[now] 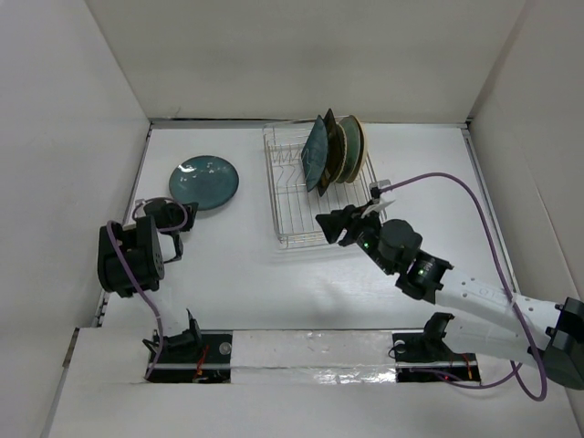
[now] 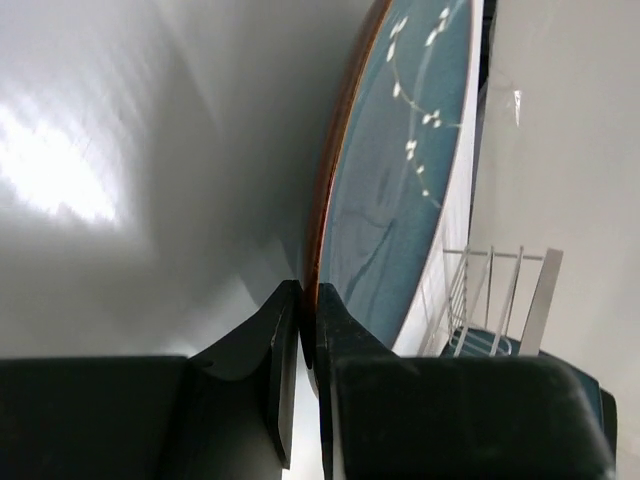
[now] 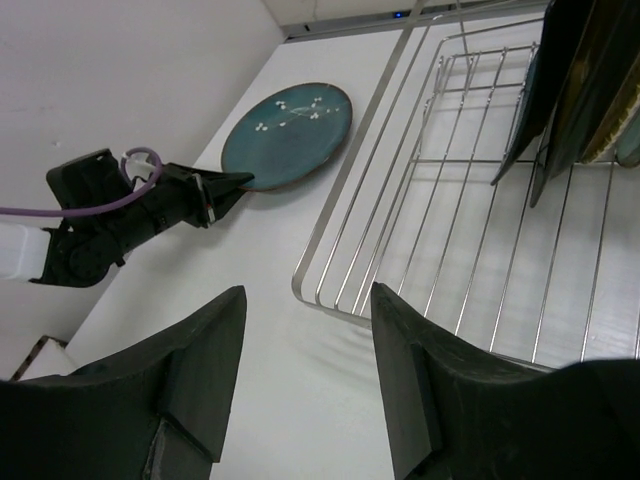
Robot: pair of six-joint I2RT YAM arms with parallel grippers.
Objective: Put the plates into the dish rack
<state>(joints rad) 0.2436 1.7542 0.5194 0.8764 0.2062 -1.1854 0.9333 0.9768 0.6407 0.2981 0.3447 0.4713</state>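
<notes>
Left tool (image 2: 303, 305) pinches one teal plate (image 2: 400, 200); one rack (image 1: 297, 214) holds five plates (image 1: 339, 146).

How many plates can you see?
6: one teal plate lying on the table, the left hand pinching its rim; five plates standing packed in the dish rack. They overlap, so more may be hidden.

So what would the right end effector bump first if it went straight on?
Most likely the near corner of the dish rack; the right end effector points at it over the table. Depth is unclear, so it might miss.
</notes>
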